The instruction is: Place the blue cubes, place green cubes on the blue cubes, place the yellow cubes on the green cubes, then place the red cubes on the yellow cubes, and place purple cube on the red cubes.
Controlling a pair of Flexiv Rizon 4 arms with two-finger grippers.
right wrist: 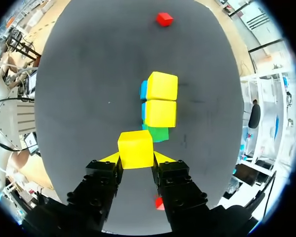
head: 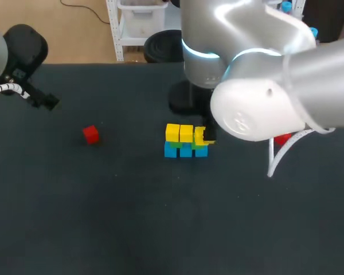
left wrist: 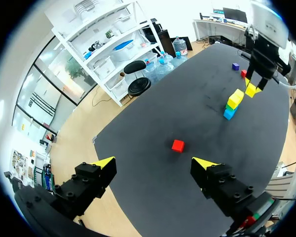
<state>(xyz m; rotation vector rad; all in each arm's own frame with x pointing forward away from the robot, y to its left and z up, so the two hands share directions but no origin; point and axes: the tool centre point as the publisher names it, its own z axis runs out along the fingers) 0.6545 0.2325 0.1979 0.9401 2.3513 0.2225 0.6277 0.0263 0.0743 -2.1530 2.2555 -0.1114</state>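
right gripper (right wrist: 135,159) clamps yellow cube (right wrist: 135,146) | left gripper (left wrist: 153,163) wide, empty | dark table (head: 103,217)

A broad table (head: 132,229) with a dark matte top, evenly lit

Near the middle of the table (head: 103,217), a bottom row (head: 186,151) of three cubes runs left to right, with a middle row (right wrist: 159,133) lying on it. Two top cubes (head: 179,132) sit side by side on the left and centre stacks. My right gripper (right wrist: 135,159) clasps a third cube (right wrist: 135,147) over the right-end stack. A lone cube (head: 90,134) lies well apart to the left. Another cube (head: 282,139) lies right of the stacks, with a further cube (left wrist: 235,66) just beside it.
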